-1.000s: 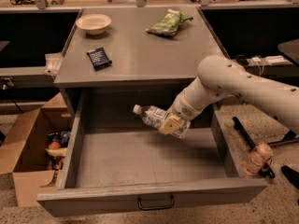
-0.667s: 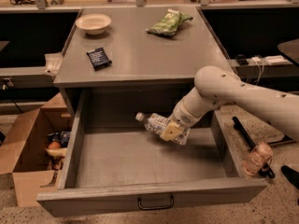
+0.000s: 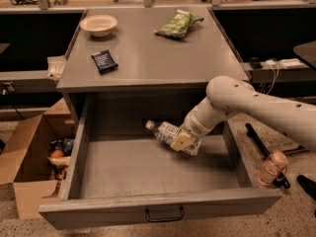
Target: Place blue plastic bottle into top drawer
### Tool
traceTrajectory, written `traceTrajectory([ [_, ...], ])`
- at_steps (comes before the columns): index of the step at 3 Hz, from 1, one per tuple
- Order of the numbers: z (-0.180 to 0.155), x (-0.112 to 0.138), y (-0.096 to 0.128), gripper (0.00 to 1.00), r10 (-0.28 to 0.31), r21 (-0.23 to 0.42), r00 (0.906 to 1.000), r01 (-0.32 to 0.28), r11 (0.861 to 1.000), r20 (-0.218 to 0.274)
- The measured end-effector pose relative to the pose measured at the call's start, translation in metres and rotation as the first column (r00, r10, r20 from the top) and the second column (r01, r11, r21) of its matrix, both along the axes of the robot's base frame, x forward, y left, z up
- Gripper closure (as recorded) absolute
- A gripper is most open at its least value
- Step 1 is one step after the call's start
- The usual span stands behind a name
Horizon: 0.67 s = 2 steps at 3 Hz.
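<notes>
The top drawer [image 3: 98, 172] of the grey cabinet stands pulled wide open, its dark handle [image 3: 164, 215] centred on the front. My gripper [image 3: 181, 142] reaches into the drawer from the right on the white arm and is opening around the blue plastic bottle [image 3: 165, 132]. The bottle is clear with a white cap and a whitish label. It lies tilted, cap pointing left, inside the drawer just above its floor, towards the back right.
On the cabinet top sit a white bowl [image 3: 98, 24], a dark packet [image 3: 104, 61] and a green crinkled bag [image 3: 177, 24]. A pinkish clear bottle [image 3: 270, 167] stands on the floor right of the drawer. An open cardboard box [image 3: 29, 157] stands at the left.
My gripper has carried the bottle lower into the drawer and slightly right. The bottle now sits closer to the drawer floor.
</notes>
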<state>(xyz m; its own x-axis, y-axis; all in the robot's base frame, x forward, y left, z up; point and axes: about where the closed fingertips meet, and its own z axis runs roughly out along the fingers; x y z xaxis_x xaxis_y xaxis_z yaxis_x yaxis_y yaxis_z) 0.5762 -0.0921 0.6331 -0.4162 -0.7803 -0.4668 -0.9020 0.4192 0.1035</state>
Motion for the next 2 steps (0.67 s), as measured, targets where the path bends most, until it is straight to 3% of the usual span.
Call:
traceTrajectory([
  [2, -0.0001, 0.0000, 0.0000, 0.27, 0.000, 0.000, 1.0000, 0.000, 1.000, 0.000],
])
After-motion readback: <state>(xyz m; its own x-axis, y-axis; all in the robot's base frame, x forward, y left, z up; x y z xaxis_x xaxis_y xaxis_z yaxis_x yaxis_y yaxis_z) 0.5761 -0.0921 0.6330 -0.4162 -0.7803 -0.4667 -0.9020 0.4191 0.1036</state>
